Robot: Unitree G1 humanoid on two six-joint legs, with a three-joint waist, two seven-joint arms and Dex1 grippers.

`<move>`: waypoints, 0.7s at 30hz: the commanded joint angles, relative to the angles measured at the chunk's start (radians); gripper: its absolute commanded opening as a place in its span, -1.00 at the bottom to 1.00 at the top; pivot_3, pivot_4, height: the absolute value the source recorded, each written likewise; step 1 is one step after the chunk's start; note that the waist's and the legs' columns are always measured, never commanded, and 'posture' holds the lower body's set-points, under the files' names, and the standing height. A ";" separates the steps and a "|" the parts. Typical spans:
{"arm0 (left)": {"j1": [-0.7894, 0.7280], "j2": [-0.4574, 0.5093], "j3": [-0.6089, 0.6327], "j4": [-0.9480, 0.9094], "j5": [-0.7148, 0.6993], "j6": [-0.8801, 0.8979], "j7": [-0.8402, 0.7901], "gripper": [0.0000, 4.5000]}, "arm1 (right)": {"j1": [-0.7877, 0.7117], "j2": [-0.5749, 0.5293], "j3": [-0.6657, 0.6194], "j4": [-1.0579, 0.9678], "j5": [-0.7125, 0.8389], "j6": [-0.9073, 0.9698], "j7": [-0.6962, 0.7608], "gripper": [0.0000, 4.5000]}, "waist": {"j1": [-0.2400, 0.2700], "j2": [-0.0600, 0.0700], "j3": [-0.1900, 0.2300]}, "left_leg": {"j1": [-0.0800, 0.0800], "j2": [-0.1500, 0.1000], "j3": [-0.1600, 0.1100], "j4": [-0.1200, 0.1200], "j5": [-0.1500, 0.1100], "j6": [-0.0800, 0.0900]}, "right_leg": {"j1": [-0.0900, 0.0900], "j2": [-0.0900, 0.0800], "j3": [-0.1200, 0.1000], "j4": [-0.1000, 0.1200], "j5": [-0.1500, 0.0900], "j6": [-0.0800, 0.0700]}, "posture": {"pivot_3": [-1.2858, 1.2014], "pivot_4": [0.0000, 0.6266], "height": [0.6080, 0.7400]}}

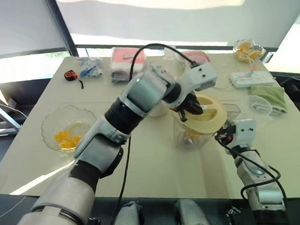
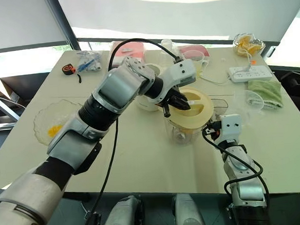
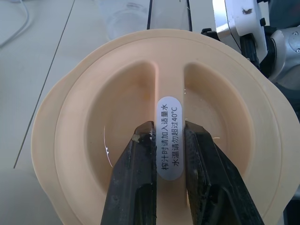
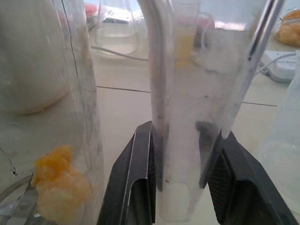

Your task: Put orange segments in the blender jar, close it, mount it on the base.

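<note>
At mid-table, the jar (image 2: 185, 130) stands upright with orange segments (image 4: 56, 185) at its bottom; the cream lid (image 1: 205, 113) sits tilted on its rim. The left gripper (image 3: 164, 154) is clamped on the lid's centre rib, the right gripper (image 4: 180, 173) on the jar's handle (image 4: 187, 108). To close well — level the lid, press straight down, brace the handle. The base (image 2: 149, 99) waits just behind, to the left.
</note>
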 commanded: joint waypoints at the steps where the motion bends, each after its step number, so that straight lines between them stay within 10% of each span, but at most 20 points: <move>1: 0.090 0.003 -0.070 0.089 0.055 0.085 0.132 -0.89 | -0.006 -0.002 0.004 -0.093 -0.016 -0.036 0.003 -0.58 | 0.000 0.001 0.000 | 0.000 0.000 0.000 0.000 0.000 0.000 | 0.000 0.000 0.000 -0.001 0.000 0.000 | 0.03 -0.52 1.00; 8: 0.093 0.020 -0.080 0.043 0.039 0.041 0.101 -0.89 | -0.009 -0.007 -0.002 -0.073 -0.019 -0.044 0.006 -0.58 | -0.002 0.001 -0.002 | -0.001 0.000 -0.001 -0.001 -0.001 0.001 | 0.003 0.000 0.000 -0.008 0.000 0.000 | 0.03 -0.52 1.00; 16: 0.037 0.025 0.003 -0.016 -0.005 -0.076 0.092 0.86 | -0.020 -0.010 -0.002 -0.042 -0.033 -0.056 0.002 -0.58 | -0.011 0.000 -0.001 | -0.001 0.001 -0.001 -0.002 -0.001 0.001 | 0.001 0.000 0.000 -0.008 0.001 -0.001 | 0.03 -0.52 1.00; 21: -0.012 0.029 0.120 -0.030 -0.059 -0.202 0.103 0.86 | -0.020 -0.012 0.001 -0.027 -0.034 -0.062 0.008 -0.58 | -0.010 0.002 0.002 | -0.009 0.001 0.001 -0.002 -0.001 0.001 | -0.008 0.001 0.001 -0.006 0.002 -0.001 | 0.03 -0.52 1.00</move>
